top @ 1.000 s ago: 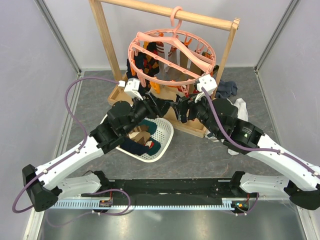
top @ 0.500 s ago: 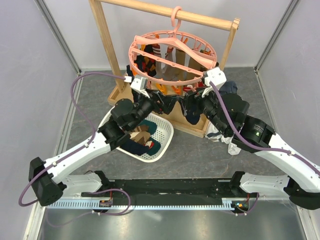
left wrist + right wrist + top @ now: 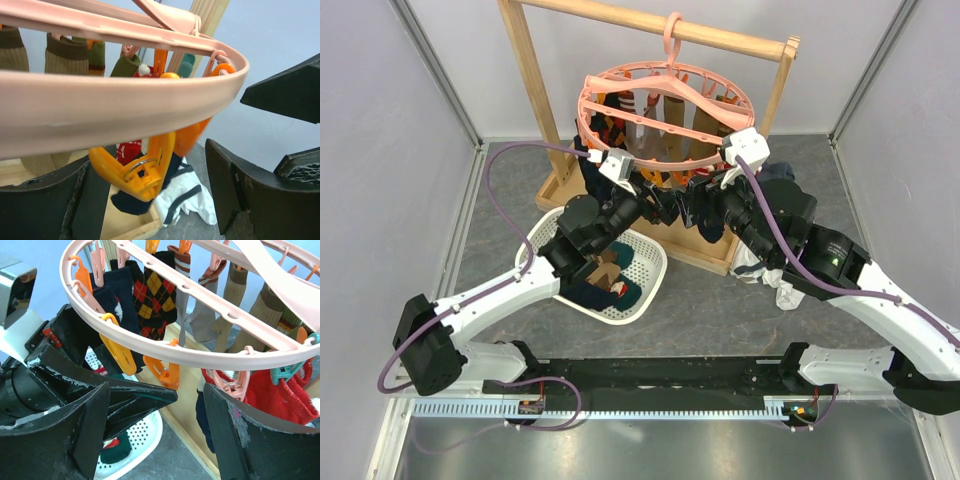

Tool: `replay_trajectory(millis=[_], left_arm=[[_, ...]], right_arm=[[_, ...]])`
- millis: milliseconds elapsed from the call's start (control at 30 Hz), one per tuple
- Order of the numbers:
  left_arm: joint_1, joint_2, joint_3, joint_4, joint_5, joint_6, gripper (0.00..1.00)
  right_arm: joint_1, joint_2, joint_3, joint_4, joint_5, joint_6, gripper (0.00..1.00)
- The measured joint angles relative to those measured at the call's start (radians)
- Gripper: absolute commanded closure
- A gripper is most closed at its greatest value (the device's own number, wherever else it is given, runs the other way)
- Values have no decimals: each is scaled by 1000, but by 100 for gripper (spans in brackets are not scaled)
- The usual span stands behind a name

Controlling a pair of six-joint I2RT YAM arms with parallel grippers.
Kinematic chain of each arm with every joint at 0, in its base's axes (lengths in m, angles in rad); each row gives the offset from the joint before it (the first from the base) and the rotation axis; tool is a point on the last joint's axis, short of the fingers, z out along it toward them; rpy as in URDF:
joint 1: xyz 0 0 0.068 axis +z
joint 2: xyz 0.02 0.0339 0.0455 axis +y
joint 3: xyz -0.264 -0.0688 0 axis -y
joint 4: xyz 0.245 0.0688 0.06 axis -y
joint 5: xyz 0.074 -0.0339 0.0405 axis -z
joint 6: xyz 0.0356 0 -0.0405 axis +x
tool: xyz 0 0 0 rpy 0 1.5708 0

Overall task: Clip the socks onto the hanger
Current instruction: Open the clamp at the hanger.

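Note:
The pink ring hanger (image 3: pixel 665 110) hangs by its hook from the wooden rack, with several socks clipped on it: navy (image 3: pixel 122 285), argyle (image 3: pixel 157 300), tan (image 3: pixel 262 310) and red (image 3: pixel 280 397). My left gripper (image 3: pixel 658 205) is open just under the ring's front rim (image 3: pixel 125 110). An empty orange clip (image 3: pixel 137 172) hangs between its fingers (image 3: pixel 235 192), and I cannot tell whether they touch it. My right gripper (image 3: pixel 693 208) faces it from the right, open and empty, below the rim (image 3: pixel 200 357). A navy sock (image 3: pixel 127 207) hangs behind the clip.
A white mesh basket (image 3: pixel 645 285) with a dark teal sock (image 3: pixel 112 452) and others sits below the left arm. The wooden rack (image 3: pixel 530 80) has a base frame (image 3: pixel 705 262) on the table. White-and-grey garments (image 3: pixel 790 285) and a dark one (image 3: pixel 775 178) lie at the right.
Both grippers have risen and moved in toward the hanger's front rim, closer to each other. The ring has swung and now hangs more level.

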Motion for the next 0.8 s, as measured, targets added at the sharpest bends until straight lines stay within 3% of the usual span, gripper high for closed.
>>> replay_trajectory(millis=[800], left_arm=[[11,126,-12,261,142,34,51]], right_arm=[[0,6,11,-25,-21,14,21]])
